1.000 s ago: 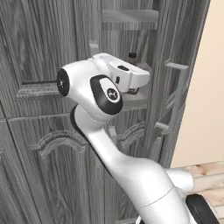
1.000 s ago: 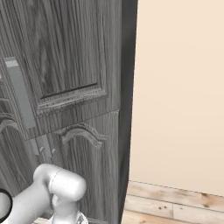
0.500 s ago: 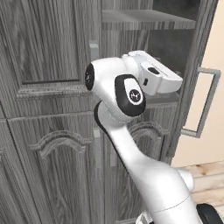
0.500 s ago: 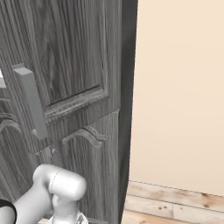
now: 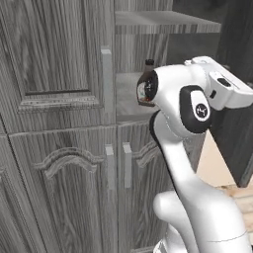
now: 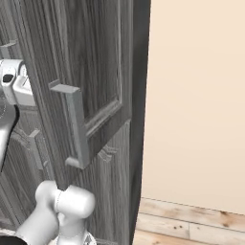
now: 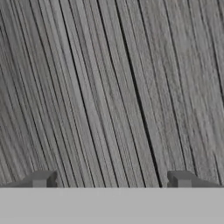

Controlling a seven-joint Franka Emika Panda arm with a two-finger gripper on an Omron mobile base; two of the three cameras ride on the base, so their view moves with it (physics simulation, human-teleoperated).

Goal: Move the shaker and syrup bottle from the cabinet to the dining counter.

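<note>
The cabinet (image 5: 59, 99) stood before me, tall and grey with wood grain, its upper right door (image 6: 95, 72) swung out wide toward my right. In the right base view that door showed its raised panel and its pale bar handle (image 6: 76, 125). Behind the opened door the inner shelves (image 5: 163, 22) lay bare to the left base view, one above and one lower down. My own white arm (image 5: 188, 163) rose in front of the lower doors and bent across the opening. Past my elbow joint, on the lower shelf, I saw the dark cap and brown neck of the syrup bottle (image 5: 148, 64); only the right part of its body was hidden behind my arm. My gripper (image 7: 111, 180) was released, its jaws spread wide and empty, facing close onto grey wood grain. The fingertips (image 7: 40, 179) touched nothing that I could make out.
</note>
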